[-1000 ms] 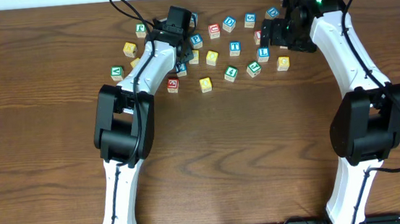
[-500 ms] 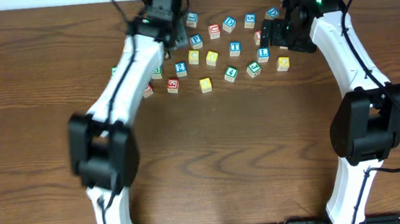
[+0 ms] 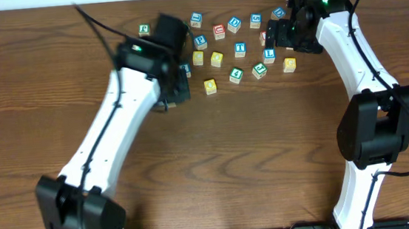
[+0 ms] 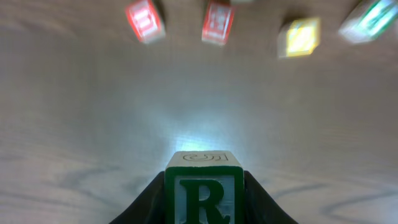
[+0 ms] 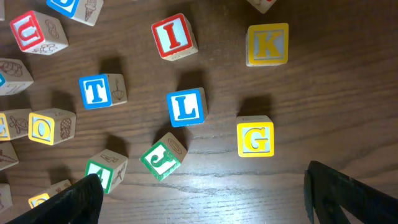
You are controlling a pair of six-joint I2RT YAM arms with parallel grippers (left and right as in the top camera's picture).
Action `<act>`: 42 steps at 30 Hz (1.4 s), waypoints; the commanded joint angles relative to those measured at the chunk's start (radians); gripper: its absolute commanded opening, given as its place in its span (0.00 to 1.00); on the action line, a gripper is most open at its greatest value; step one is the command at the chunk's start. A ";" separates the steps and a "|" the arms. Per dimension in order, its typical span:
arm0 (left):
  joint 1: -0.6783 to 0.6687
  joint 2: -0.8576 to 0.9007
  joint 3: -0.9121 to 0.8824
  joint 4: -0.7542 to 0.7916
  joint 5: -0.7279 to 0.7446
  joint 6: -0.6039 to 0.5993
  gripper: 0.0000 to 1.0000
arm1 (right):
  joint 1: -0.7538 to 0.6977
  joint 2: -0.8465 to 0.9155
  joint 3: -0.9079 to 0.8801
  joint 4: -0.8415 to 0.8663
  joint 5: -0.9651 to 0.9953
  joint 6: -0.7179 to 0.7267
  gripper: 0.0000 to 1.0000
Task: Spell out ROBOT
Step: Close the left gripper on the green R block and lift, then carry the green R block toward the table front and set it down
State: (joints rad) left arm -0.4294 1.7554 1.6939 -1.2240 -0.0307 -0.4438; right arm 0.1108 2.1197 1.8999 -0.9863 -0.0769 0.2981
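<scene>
My left gripper (image 4: 204, 208) is shut on a green R block (image 4: 204, 186) and holds it above bare table. In the overhead view this gripper (image 3: 175, 89) sits at the near-left edge of the block cluster, and the R block is hidden under it. My right gripper (image 5: 211, 199) is open and empty, hovering over the right part of the cluster (image 3: 287, 37). Below it lie a blue T block (image 5: 99, 90), a yellow O block (image 5: 50, 126), a blue L block (image 5: 185, 107), a yellow G block (image 5: 255, 138) and a green J block (image 5: 163, 157).
Several more letter blocks are scattered across the back of the table, among them a red U (image 5: 37, 31), a red I (image 5: 173, 36) and a yellow K (image 5: 267, 43). Blurred red blocks (image 4: 144, 20) and a yellow one (image 4: 300, 36) lie beyond the R block.
My left arm has swung away from the back of the cluster, toward the near left, and its base link has moved left. The right arm has not moved.
</scene>
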 commanded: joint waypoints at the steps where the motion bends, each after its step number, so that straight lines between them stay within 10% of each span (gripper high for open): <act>1: -0.041 0.005 -0.183 0.093 0.026 -0.056 0.26 | 0.009 -0.024 0.019 -0.002 0.008 -0.015 0.99; 12: -0.095 0.007 -0.593 0.665 0.042 -0.044 0.26 | 0.009 -0.024 0.019 -0.002 0.008 -0.015 0.99; 42: -0.094 0.074 -0.587 0.729 0.066 0.054 0.40 | 0.009 -0.024 0.019 -0.002 0.008 -0.015 0.99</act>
State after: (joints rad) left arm -0.5255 1.8191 1.0996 -0.4896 0.0250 -0.3923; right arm 0.1108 2.1197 1.9015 -0.9863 -0.0765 0.2955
